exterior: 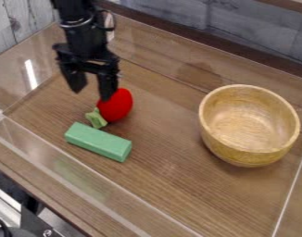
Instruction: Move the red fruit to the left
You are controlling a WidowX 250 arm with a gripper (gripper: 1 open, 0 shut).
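The red fruit (115, 106) is a small strawberry shape with a green leafy end (95, 118), lying on the wooden table left of centre. My black gripper (92, 83) hangs just above and to the upper left of it, fingers pointing down and spread apart, open with nothing between them. One finger (107, 86) is close to the fruit's top; whether it touches is unclear.
A flat green rectangular block (96, 142) lies just in front of the fruit, near its leafy end. A wooden bowl (249, 123) stands at the right. Clear plastic walls (30, 69) ring the table area.
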